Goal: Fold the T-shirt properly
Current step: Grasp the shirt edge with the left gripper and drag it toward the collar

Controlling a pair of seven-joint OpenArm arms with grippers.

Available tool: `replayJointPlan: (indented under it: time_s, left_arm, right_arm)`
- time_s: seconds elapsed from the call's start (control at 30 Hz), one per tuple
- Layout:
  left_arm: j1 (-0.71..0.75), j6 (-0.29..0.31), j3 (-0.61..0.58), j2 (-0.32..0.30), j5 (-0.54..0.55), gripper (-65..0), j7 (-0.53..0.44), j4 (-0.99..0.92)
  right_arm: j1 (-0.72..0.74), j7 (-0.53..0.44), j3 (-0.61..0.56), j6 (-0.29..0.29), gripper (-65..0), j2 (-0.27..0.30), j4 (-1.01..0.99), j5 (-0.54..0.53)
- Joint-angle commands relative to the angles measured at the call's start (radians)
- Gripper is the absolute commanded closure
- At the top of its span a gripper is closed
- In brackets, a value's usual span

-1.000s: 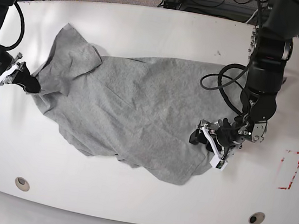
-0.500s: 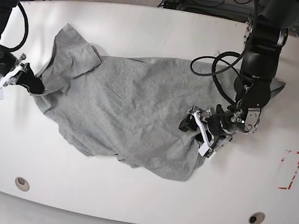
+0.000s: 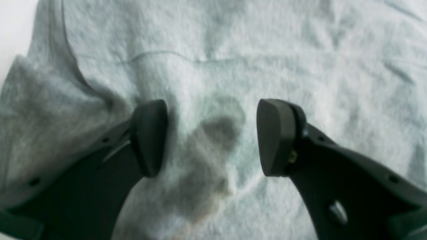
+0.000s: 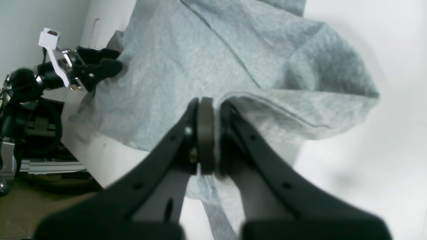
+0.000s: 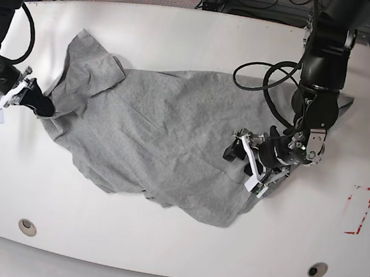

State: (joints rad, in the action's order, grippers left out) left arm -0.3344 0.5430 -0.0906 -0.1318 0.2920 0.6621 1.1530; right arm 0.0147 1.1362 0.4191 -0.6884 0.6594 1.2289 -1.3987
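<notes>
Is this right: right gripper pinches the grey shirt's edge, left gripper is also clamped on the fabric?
Half right. The right gripper is shut on the T-shirt edge, but the left gripper is open: the left wrist view shows its jaws apart over the fabric, gripping nothing.

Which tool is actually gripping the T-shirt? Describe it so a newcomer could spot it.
On the white table, follow the grey T-shirt to its sleeve end at the base view's left. The right tool pinches the fabric edge shut; the left tool stands open.

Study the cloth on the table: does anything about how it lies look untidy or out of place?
Yes. The T-shirt lies crumpled and askew on the white table, its edges uneven, and one sleeve is flipped up at the far corner.
</notes>
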Motion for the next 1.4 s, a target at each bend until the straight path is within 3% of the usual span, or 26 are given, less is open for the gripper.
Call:
replayJointPlan:
  time_s: [0.0,0.13,0.27,0.7,0.77,0.93,1.17,1.37]
  left_arm:
    - [-0.029,0.009,0.001,-0.004,0.016,-39.3,-0.020,0.022]
    - [-0.033,-0.004,0.005,-0.007,0.006,-39.2,-0.034,0.022]
    - [-0.033,-0.068,0.005,-0.030,-0.053,-39.4,-0.067,0.022]
    - [-0.045,-0.065,-0.002,-0.042,-0.067,-38.8,-0.077,-0.032]
    - [-0.044,-0.065,-0.002,-0.042,-0.070,-32.5,-0.077,-0.034]
    - [-0.045,-0.068,-0.002,-0.044,-0.070,-0.1,-0.095,-0.040]
    - [-0.044,-0.065,-0.001,-0.047,-0.066,0.0,-0.084,0.014]
    - [-0.033,-0.065,0.019,-0.047,-0.064,0.0,0.002,0.143]
  right_arm:
    - [0.017,-0.020,0.010,-0.010,0.0,0.030,0.015,-0.029]
    - [0.017,-0.020,0.010,-0.010,0.0,0.030,0.015,-0.029]
    - [0.017,-0.020,0.010,-0.010,0.0,0.030,0.015,-0.029]
    - [0.018,-0.022,0.010,-0.010,0.0,0.009,0.015,-0.029]
    - [0.018,-0.022,0.010,-0.010,0.0,0.007,0.015,-0.029]
    - [0.017,-0.022,0.010,-0.010,0.0,0.004,0.015,-0.029]
    - [0.017,-0.022,0.010,-0.010,0.0,0.004,0.015,-0.029]
    - [0.018,-0.022,0.010,-0.010,0.0,0.007,0.015,-0.029]
